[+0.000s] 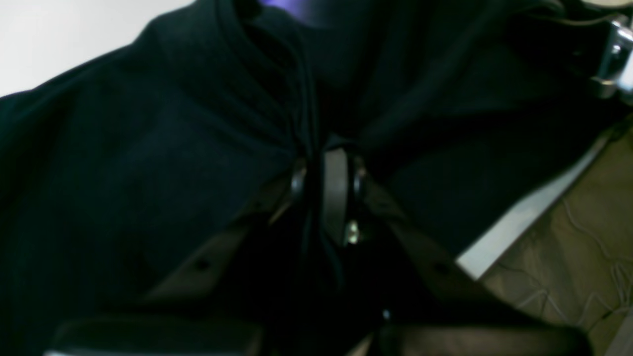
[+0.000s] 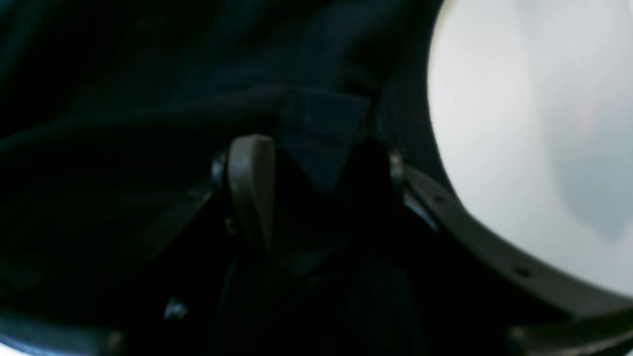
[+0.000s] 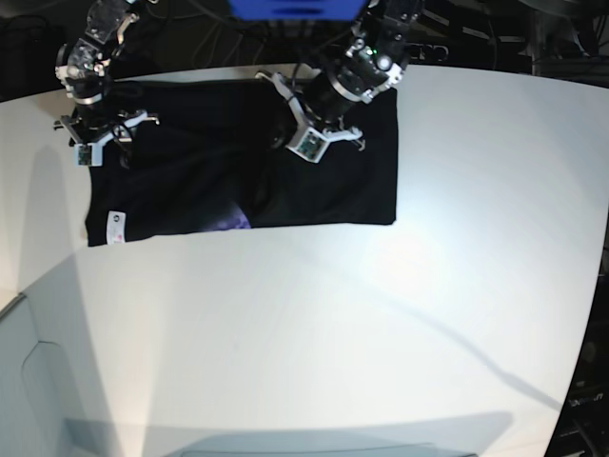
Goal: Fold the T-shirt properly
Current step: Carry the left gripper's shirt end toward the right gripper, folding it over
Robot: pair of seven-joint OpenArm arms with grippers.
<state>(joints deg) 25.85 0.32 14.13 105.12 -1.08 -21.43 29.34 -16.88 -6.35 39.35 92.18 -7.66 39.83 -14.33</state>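
Note:
The black T-shirt [image 3: 314, 181] lies spread on the white table [image 3: 381, 324], with a white tag [image 3: 112, 222] at its front left corner and a purple mark [image 3: 233, 222] on the front edge. My left gripper [image 3: 281, 133] is over the shirt's middle back. In the left wrist view it [image 1: 321, 163] is shut on a bunched fold of the T-shirt [image 1: 148, 148]. My right gripper [image 3: 119, 143] is at the shirt's left back corner. In the right wrist view its jaws [image 2: 321, 163] stand apart with a hemmed flap of the T-shirt [image 2: 321, 128] between them.
The table edge [image 1: 519, 217] and the floor beyond it show in the left wrist view. Cables and dark equipment [image 3: 476, 38] stand behind the table. A blue object [image 3: 295, 8] is at the back centre.

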